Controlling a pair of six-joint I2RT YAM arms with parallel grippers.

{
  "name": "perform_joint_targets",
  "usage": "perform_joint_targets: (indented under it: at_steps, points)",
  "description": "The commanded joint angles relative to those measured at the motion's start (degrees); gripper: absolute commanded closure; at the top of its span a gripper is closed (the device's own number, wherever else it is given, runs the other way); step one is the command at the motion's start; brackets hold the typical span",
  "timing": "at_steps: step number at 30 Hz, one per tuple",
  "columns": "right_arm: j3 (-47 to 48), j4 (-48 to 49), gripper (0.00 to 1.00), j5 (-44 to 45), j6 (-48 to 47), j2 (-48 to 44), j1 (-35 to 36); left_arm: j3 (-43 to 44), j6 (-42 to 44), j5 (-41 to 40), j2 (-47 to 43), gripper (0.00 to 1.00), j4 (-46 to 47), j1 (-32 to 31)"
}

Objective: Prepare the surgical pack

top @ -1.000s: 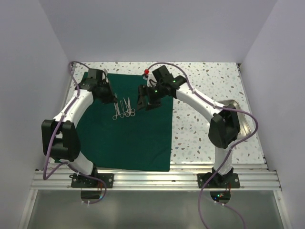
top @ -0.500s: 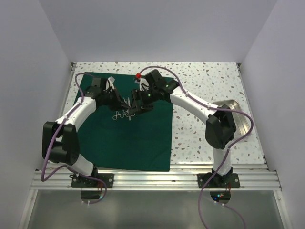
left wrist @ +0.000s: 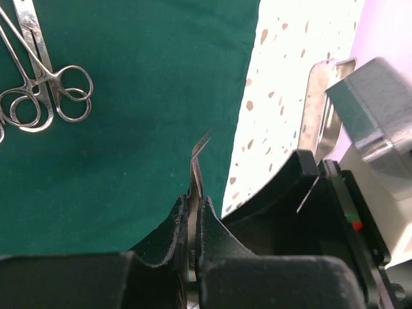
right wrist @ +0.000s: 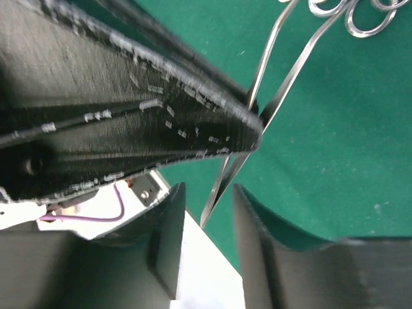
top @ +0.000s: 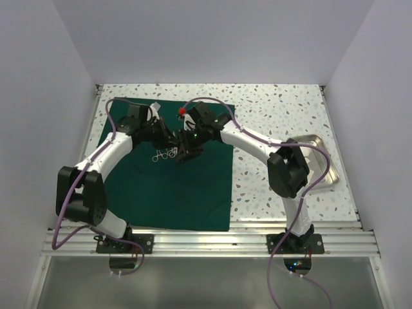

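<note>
1. The green cloth point(top: 174, 193) lies spread flat on the left half of the speckled table point(top: 277, 109), running from the near edge towards the far side.
2. Off the cloth, to the right, sits a steel tray point(top: 327, 168).
3. Further back, ring-handled tools point(top: 164, 154) lie on the cloth.
4. Just beside them, my right pincer point(right wrist: 207, 193) stands partly open. Its fingers are on either side of a thin steel tool point(left wrist: 195, 170) and do not touch it.
5. My left pincer point(left wrist: 194, 201) is clamped tight on that tool, whose curved tip pokes out over the cloth.
</note>
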Motion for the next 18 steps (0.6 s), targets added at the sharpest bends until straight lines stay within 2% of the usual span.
perform_joint_targets:
  at_steps: [1,3,4,7,8,11,14,17,18]
  points:
    - [3.4,-0.4,0.7,3.3,0.8,0.5,0.1,0.2,-0.8,1.6,-2.5,1.0,2.5,-0.4]
    - [4.5,-2.1,0.86,4.6,0.7,1.3,0.0,0.3,-0.2,1.7,-2.2,1.0,2.3,-0.3]
    - [5.3,-3.4,0.97,6.6,0.2,1.7,-0.1,0.7,0.1,1.8,-2.0,1.0,2.4,-0.4]
    - [6.0,-7.6,1.0,9.6,-1.6,1.9,-1.1,2.2,1.7,0.0,-1.7,0.67,2.2,-0.1]
    - [5.3,-8.1,1.0,10.8,-1.9,0.8,-1.5,3.1,2.7,-1.0,-0.9,0.48,1.2,0.1]
    - [1.1,-10.8,1.0,13.4,-3.2,-1.4,-5.1,8.0,7.2,-5.2,2.1,0.32,-2.1,2.4]
    - [-3.3,-15.5,1.0,16.5,-7.0,-5.3,-10.5,13.1,10.6,-10.1,6.6,0.31,-4.9,3.8]
    - [-7.3,-20.6,1.0,25.1,-12.7,-10.1,-16.4,16.8,11.4,-13.7,11.8,0.34,-6.7,3.8]
    - [-9.8,-22.7,1.0,31.2,-14.8,-12.7,-19.8,17.9,11.4,-16.0,13.0,0.34,-7.6,3.6]
